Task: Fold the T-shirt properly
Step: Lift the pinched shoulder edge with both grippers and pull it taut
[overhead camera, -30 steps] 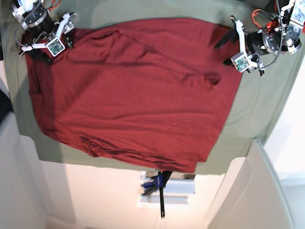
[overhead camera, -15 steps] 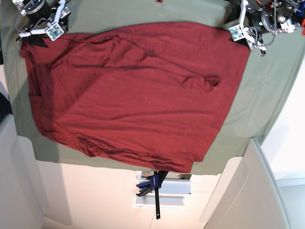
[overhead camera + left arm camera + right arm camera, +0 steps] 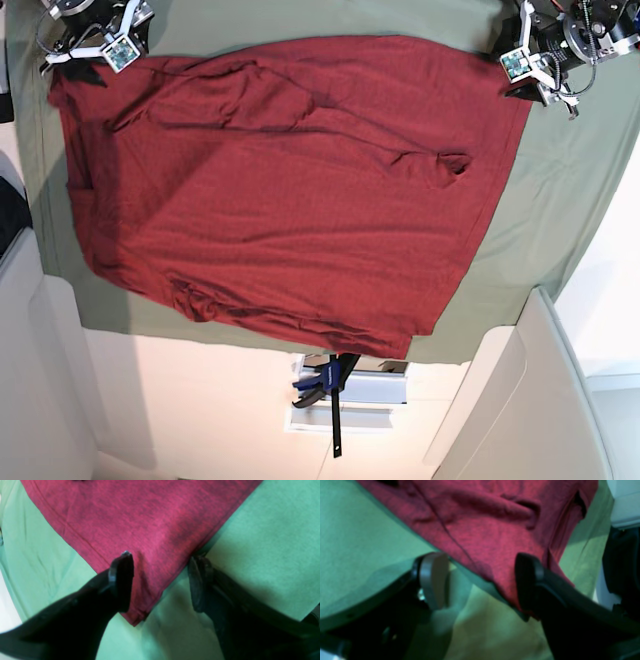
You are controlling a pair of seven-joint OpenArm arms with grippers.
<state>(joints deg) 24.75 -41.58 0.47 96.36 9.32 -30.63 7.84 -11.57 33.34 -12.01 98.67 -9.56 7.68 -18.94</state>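
Note:
The maroon T-shirt (image 3: 280, 190) lies spread on the sage-green cloth (image 3: 565, 200), with a small raised pucker near its right side and rumpled folds along the lower edge. My left gripper (image 3: 522, 88) is open at the shirt's top right corner. In the left wrist view the left gripper (image 3: 161, 580) straddles the corner of the T-shirt (image 3: 155, 530), one finger (image 3: 122, 580) over the fabric, the other on the cloth. My right gripper (image 3: 78, 72) is open at the top left corner. In the right wrist view the right gripper (image 3: 480, 582) has the edge of the T-shirt (image 3: 490, 537) between its jaws, against one finger (image 3: 528, 585).
The green cloth (image 3: 270, 542) covers the table and hangs over its edges. A blue clamp (image 3: 322, 382) and a black strap sit below the table's lower edge. White walls stand at the lower left and lower right.
Both arms have moved toward the top edge of the base view. The shirt lies nearly as it did before.

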